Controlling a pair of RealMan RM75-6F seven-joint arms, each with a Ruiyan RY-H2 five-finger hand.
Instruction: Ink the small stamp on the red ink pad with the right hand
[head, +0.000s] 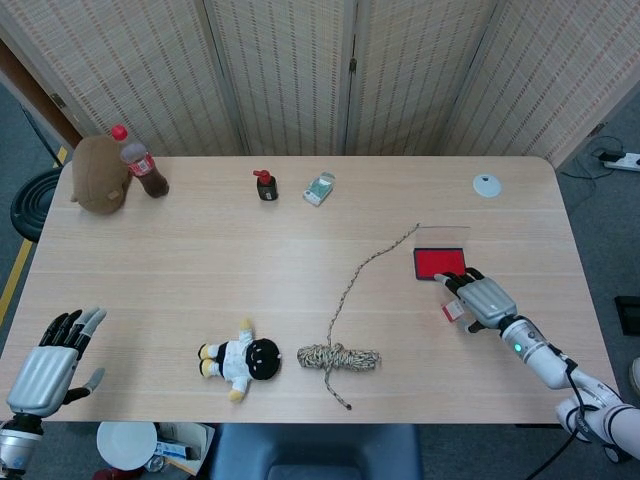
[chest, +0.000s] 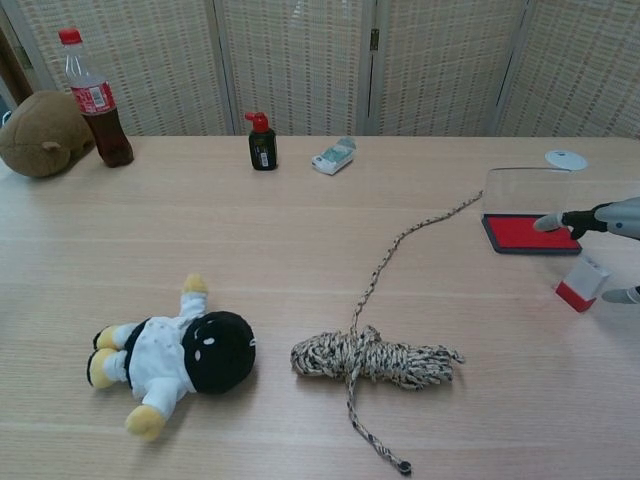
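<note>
**Stamp down beside the pad, hand not yet withdrawn**

Woven screens behind, a pale wooden desk (head: 300, 250) in front; take the red ink pad (chest: 527, 233) as the landmark, lid up, red face open. The small stamp (chest: 581, 283) stands on the desk just beside the pad, on its near right side, apart from it; its red base sits on the wood, not on the ink. The right hand (head: 483, 300) hovers over the stamp; its fingers (chest: 549, 222) look spread, one reaching over the pad's near edge, and nothing seems gripped. The left hand (head: 47, 372) lies well apart from the pad at the desk's near left corner, fingers apart, idle. By my read: stamp already taken up, now set down and let go; only the hand's withdrawal remains.
</note>
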